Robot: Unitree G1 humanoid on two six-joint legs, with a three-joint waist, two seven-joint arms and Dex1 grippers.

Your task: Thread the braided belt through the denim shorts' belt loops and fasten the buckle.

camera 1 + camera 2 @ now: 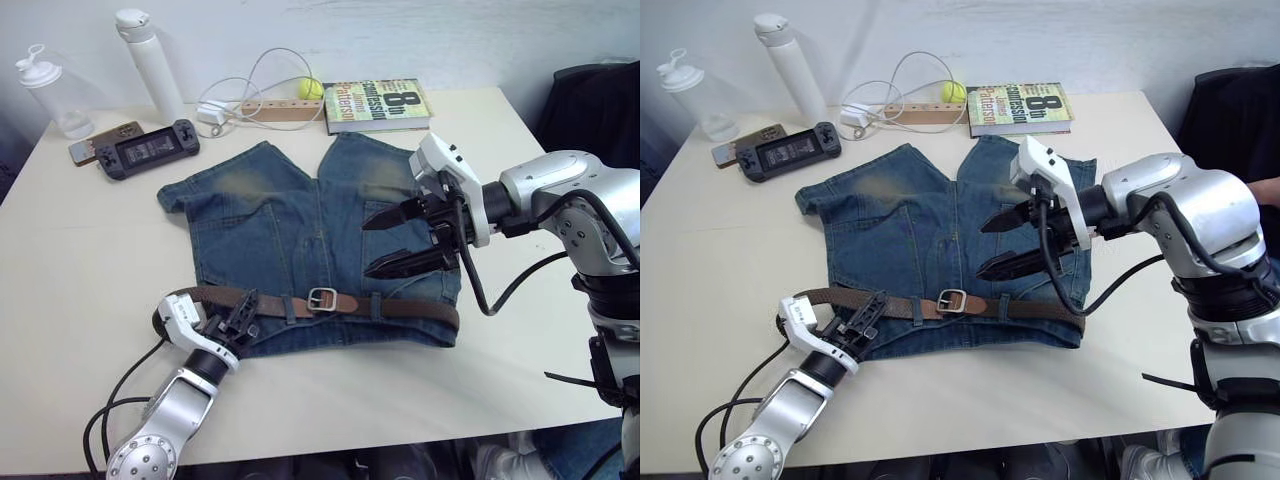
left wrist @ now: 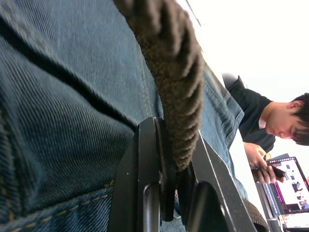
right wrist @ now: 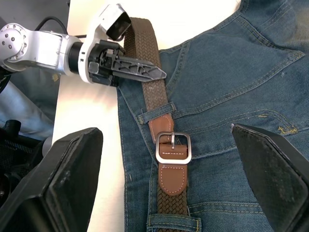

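A big cream table [image 1: 90, 330] stands by a plain white wall [image 1: 420, 40]. At the far edge sit a white bottle [image 1: 148, 65], a clear bottle [image 1: 48, 92], a book [image 1: 376, 104] and a black game controller [image 1: 148, 149]. A person [image 2: 270, 125] sits nearby.

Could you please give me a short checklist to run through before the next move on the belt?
1. Buckle fastened, prong through the tan tip: not yet.
2. Braided belt runs through the belt loops along the waistband: ok where visible.
3. Left gripper grips the belt: ok, shut on it.
4. Right gripper open above the denim shorts: ok.
5. Loops at the far side threaded: cannot tell.
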